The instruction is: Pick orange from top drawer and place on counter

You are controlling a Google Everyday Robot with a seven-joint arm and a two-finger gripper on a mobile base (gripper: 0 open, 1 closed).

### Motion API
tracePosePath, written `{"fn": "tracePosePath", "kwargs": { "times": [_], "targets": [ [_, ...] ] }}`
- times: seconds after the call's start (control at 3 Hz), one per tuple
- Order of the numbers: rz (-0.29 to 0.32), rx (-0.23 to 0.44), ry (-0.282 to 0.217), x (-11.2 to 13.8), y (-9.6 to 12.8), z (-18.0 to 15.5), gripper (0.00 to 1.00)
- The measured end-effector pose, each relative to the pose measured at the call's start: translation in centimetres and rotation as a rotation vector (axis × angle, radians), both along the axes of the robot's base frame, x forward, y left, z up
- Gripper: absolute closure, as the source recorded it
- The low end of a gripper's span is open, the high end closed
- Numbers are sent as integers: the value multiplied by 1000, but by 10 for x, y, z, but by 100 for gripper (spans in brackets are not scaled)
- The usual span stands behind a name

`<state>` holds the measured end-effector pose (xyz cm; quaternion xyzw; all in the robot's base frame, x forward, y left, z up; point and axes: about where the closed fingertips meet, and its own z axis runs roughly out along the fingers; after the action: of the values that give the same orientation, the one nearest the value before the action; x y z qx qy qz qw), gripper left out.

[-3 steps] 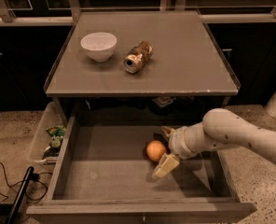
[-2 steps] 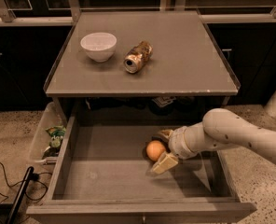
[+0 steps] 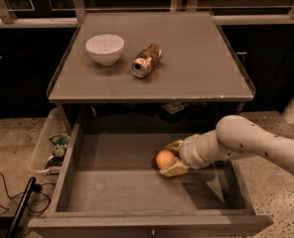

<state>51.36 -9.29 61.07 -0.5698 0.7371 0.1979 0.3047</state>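
Observation:
The orange point(image 3: 163, 158) lies on the floor of the open top drawer point(image 3: 112, 187), right of its middle. My gripper point(image 3: 167, 159) reaches in from the right, with one finger point(image 3: 175, 146) behind the orange and the other finger point(image 3: 174, 170) in front of it. They are still closing around the orange. The orange rests on the drawer floor. The counter point(image 3: 191, 58) is above the drawer, and my pale arm point(image 3: 246, 143) crosses the drawer's right wall.
A white bowl point(image 3: 105, 48) and a dented gold-brown can point(image 3: 146, 60) lying on its side are on the left half of the counter. A clear plastic bin point(image 3: 41, 150) holding a green item stands left of the drawer. A black cable point(image 3: 19, 209) lies on the floor at bottom left.
The front finger has moved in toward the orange, narrowing the gap. The arm and the orange have stayed about where they were.

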Motion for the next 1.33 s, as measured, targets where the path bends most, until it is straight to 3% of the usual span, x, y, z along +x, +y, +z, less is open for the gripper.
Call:
{"fn": "tracePosePath", "kwargs": {
  "times": [0.33, 0.67, 1.0, 1.33],
  "targets": [
    [-4, -12, 33, -10, -5, 7, 88],
    [15, -10, 35, -23, -16, 46, 100],
    [31, -21, -17, -30, -37, 112, 100],
    [29, -81, -104, -26, -61, 186, 100]
  ]
}}
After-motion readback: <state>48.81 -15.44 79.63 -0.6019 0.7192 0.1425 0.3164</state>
